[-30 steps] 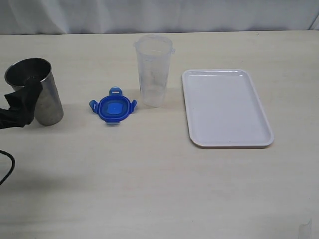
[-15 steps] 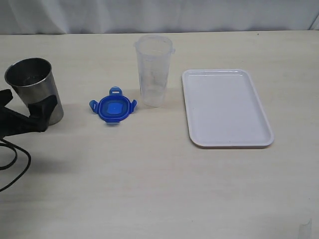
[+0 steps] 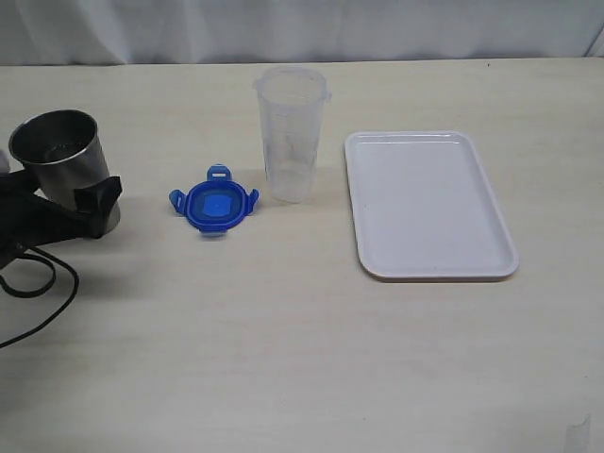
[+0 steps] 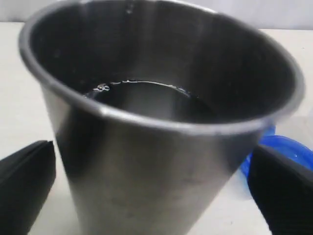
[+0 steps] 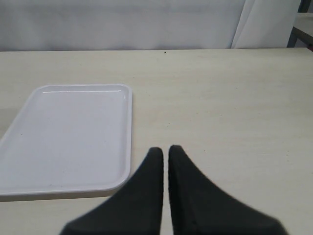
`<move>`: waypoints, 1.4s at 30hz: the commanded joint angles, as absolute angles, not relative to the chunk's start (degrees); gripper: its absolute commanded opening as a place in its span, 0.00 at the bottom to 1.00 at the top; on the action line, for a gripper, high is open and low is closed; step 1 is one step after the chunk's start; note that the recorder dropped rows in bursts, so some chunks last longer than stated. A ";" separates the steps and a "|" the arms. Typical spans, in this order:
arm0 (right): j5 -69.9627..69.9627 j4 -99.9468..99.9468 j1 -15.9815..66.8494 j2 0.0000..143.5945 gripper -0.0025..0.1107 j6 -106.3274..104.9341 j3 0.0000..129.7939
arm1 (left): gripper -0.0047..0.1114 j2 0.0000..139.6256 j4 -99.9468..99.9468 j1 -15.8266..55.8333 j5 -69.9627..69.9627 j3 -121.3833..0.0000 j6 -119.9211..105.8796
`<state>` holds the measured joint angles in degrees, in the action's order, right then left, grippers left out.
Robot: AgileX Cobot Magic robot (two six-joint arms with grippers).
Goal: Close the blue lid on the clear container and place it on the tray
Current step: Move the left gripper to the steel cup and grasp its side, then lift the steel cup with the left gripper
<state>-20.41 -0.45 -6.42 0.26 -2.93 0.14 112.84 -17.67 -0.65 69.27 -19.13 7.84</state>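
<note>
The blue lid (image 3: 215, 206) lies flat on the table, just left of the upright clear container (image 3: 291, 132), which has no lid on it. To the right sits the white tray (image 3: 429, 203), with nothing on it. My left gripper (image 3: 77, 203) is open at the far left, its fingers on either side of a grey steel cup (image 3: 64, 160). In the left wrist view the cup (image 4: 156, 122) fills the frame between the dark fingertips (image 4: 27, 181), with an edge of the blue lid (image 4: 288, 149) behind. My right gripper (image 5: 165, 151) is shut on nothing, near the tray (image 5: 68, 137).
The steel cup holds some dark liquid (image 4: 146, 98). A black cable (image 3: 38, 293) loops on the table under the left arm. A white curtain (image 3: 302, 28) runs along the far table edge.
My left gripper has pushed rightwards from the table's left edge, and its open fingers now straddle the steel cup. Lid, container and tray have not moved.
</note>
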 commanded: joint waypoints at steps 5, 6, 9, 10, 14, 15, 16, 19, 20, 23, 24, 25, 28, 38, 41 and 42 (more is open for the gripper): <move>-19.79 -0.41 -6.55 0.00 0.06 -3.28 0.00 | 0.94 113.77 -17.79 -0.64 69.96 -20.81 8.94; -19.79 -0.41 -6.55 0.00 0.06 -3.28 0.00 | 0.94 113.77 -17.79 -0.64 69.96 -20.81 8.94; -19.79 -0.41 -6.55 0.00 0.06 -3.28 0.00 | 0.94 113.77 -17.79 -0.64 69.96 -21.07 8.94; -19.79 -0.41 -6.55 0.00 0.06 -3.28 0.00 | 0.94 113.77 -17.97 -0.64 69.96 -21.42 8.94; -19.79 -0.41 -6.55 0.00 0.06 -3.28 0.00 | 0.94 113.77 -18.45 -0.64 69.96 -22.17 8.99; -19.79 -0.41 -6.55 0.00 0.06 -3.28 0.00 | 0.94 113.77 -18.35 -0.64 69.96 -22.17 8.99; -19.79 -0.41 -6.55 0.00 0.06 -3.28 0.00 | 0.94 113.77 -18.35 -0.64 69.96 -22.17 8.99; -19.79 -0.41 -6.55 0.00 0.06 -3.28 0.00 | 0.94 113.77 -19.00 -0.64 69.96 -23.05 8.99; -19.79 -0.41 -6.55 0.00 0.06 -3.28 0.00 | 0.94 113.77 -19.46 -0.64 69.96 -23.45 8.99; -19.79 -0.41 -6.55 0.00 0.06 -3.28 0.00 | 0.94 113.77 -20.34 -0.64 69.96 -24.18 9.20; -19.79 -0.41 -6.55 0.00 0.06 -3.28 0.00 | 0.94 113.77 -20.34 -0.64 69.96 -24.18 9.20; -19.79 -0.41 -6.55 0.00 0.06 -3.28 0.00 | 0.94 113.77 -20.06 -0.64 69.96 -24.17 9.22; -19.79 -0.41 -6.55 0.00 0.06 -3.28 0.00 | 0.94 113.77 -20.06 -0.64 69.96 -24.17 9.22; -19.79 -0.41 -6.55 0.00 0.06 -3.28 0.00 | 0.94 113.86 -20.08 -0.64 69.96 -24.17 9.22; -19.79 -0.41 -6.55 0.00 0.06 -3.28 0.00 | 0.94 113.86 -20.08 -0.64 69.05 -24.17 9.22; -19.79 -0.41 -6.55 0.00 0.06 -3.28 0.00 | 0.94 113.86 -20.08 -0.64 68.85 -24.17 9.22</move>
<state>-20.41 -0.45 -6.42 0.26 -2.93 0.14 113.61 -19.86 -0.65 69.15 -23.97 8.85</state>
